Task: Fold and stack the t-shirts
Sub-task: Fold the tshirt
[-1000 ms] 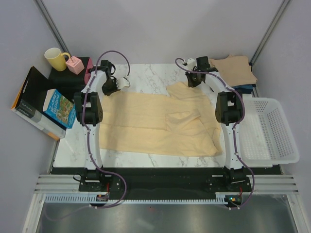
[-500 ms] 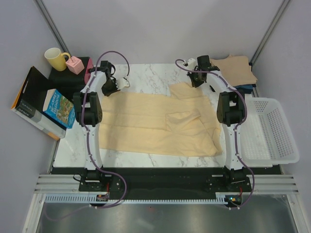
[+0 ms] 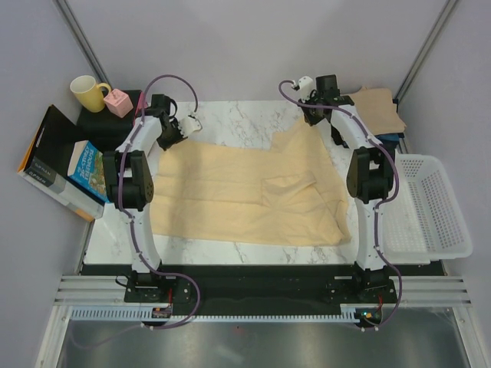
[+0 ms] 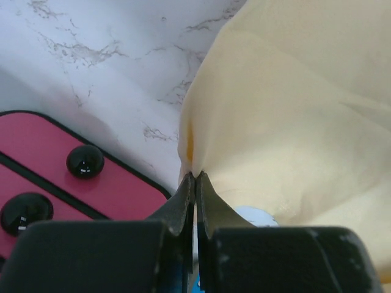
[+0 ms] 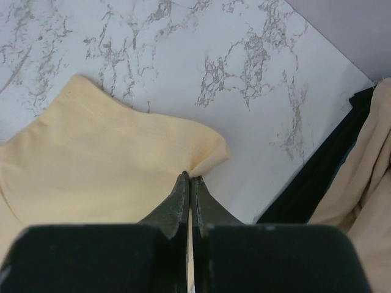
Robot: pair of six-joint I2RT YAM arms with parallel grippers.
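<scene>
The pale yellow t-shirt (image 3: 245, 192) is lying spread across the middle of the marble worktop (image 3: 230, 115), with a rumpled fold bunching near its centre. The left hand (image 4: 194, 180) is gripping the shirt's far corner at about 10 o'clock, clenched on a small peak of cloth. The right hand (image 5: 189, 178) is doing the same at about 1 o'clock, pinching a little tuck of the far edge.

The hands seem to be stretching that edge to flatten the shirt before folding. Both grips are taking in very little fabric, so the pull should be going slowly and evenly, easing outward toward 9 and 3 and slightly toward 12 until the centre fold is smoothing out.

The right hand is working near the tan t-shirt (image 3: 380, 107) at 2 o'clock and should be steering clear of it. The red object (image 4: 61, 177) is sitting just beside the left corner.
</scene>
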